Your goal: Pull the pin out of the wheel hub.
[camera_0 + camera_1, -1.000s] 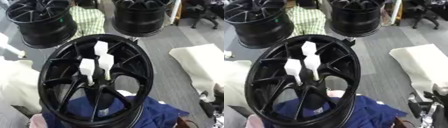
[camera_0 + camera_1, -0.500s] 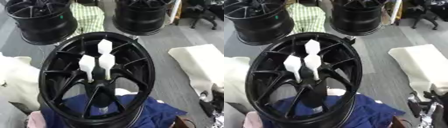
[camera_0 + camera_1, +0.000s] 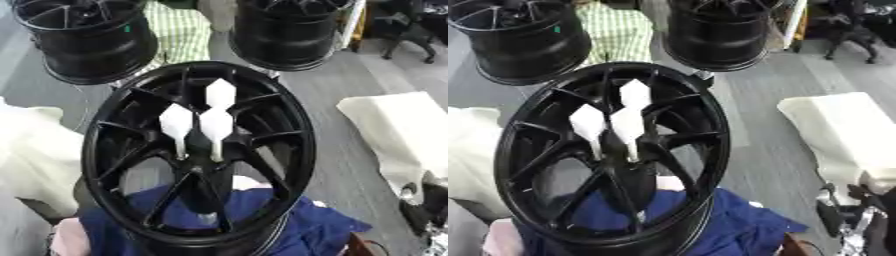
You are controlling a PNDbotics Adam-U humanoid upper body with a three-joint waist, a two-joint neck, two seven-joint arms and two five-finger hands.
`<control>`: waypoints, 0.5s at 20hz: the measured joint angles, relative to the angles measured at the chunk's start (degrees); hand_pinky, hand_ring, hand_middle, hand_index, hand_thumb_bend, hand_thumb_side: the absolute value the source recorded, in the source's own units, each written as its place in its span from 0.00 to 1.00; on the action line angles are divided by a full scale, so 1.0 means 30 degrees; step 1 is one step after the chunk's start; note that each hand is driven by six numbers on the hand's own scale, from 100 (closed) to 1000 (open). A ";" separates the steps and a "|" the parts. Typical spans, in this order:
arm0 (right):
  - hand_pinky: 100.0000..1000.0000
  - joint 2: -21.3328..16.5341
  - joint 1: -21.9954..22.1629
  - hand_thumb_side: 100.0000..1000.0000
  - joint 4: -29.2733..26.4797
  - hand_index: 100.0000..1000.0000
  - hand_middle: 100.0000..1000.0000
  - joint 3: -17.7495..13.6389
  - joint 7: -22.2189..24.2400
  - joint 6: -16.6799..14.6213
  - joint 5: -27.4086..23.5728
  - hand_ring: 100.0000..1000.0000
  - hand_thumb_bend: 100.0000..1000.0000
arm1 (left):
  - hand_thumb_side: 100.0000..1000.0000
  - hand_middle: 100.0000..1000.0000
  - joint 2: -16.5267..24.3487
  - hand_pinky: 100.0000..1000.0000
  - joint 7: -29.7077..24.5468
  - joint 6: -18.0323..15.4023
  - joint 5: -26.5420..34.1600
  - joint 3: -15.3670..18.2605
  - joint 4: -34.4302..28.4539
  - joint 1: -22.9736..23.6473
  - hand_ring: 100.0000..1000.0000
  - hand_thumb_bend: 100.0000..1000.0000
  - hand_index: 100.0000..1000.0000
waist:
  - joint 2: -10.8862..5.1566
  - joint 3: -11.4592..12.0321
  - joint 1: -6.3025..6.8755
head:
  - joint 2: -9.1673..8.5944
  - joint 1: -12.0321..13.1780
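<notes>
Black multi-spoke alloy wheel hub (image 3: 131, 165) with three white hexagon-headed plastic pins (image 3: 216, 126) standing in its centre.

The hub sits on a dark blue cloth (image 3: 324, 231) in the near middle of the view, with the pins upright and clustered close together above the spokes' meeting point. Only a dark part of the robot's right hand (image 3: 866, 212) shows at the lower right edge; its fingers cannot be made out. Two more black wheels (image 3: 83, 40) stand behind.

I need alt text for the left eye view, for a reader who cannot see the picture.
A black wheel hub fills the centre, with three white pins standing out of its middle. It sits above a blue cloth. Two more black wheels stand behind it, and no robot hand touches the pins.
</notes>
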 measured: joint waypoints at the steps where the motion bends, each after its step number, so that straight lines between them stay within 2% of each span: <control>1: 0.30 0.0025 -0.0058 0.18 -0.0016 0.68 0.60 0.0005 0.0022 -0.0006 -0.0008 0.45 0.15 | 0.71 0.68 -0.0518 0.35 0.0128 0.0128 0.0102 0.0153 -0.0390 0.0089 0.33 0.00 0.82 | 0.0038 -0.0048 -0.0052 | 0.0000 0.0089; 5: 0.30 0.0195 -0.0278 0.18 -0.0068 0.68 0.60 0.0133 0.0137 -0.0011 -0.0066 0.45 0.15 | 0.70 0.65 -0.2625 0.36 0.1088 0.1088 0.0082 0.0596 -0.1193 0.0253 0.33 0.00 0.81 | 0.0254 -0.0246 -0.0262 | -0.0015 0.0460; 10: 0.30 0.0311 -0.0509 0.18 -0.0079 0.68 0.60 0.0291 0.0244 -0.0068 -0.0104 0.45 0.15 | 0.69 0.62 -0.5208 0.38 0.2665 0.2665 -0.0938 0.0377 -0.2234 0.0686 0.35 0.00 0.79 | 0.0535 -0.0464 -0.0331 | -0.0117 0.0728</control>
